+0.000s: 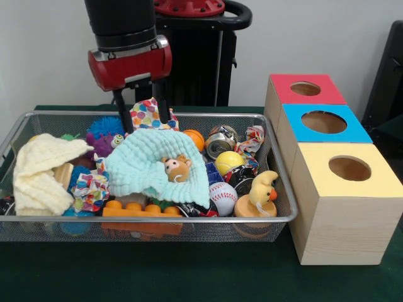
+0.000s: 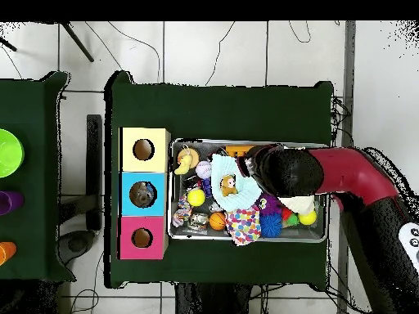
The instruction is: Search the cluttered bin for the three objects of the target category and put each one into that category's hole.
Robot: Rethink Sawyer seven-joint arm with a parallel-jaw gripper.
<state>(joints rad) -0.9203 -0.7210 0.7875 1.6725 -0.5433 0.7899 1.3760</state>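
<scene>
Finding the gripper (image 1: 140, 123) spread wide and clasping nothing, hovering above the wire bin (image 1: 145, 219) with its two black fingers in the air well in front of the polka-dot cloth (image 1: 147, 114). Taking that cloth, lying against the bin's far wall just behind the mint cloth (image 1: 141, 157), as the likely target, though nothing is marking the category outright. Expecting it to be light, limp and unbreakable, sagging and trailing once lifted, possibly dragging neighbours along. Judging a pinch on a raised fold near its middle to be the safest hold. Noting the mint cloth draping over much of the centre, with a small bear toy (image 1: 177, 168) resting on it and unknown items hiding beneath. Seeing a cream cloth (image 1: 41, 170) at the left covering more. Seeing the fingertips in the air above the mint cloth, not touching anything. Failing to make out from overhead what is sitting inside the blue box (image 1: 359, 133).
</scene>
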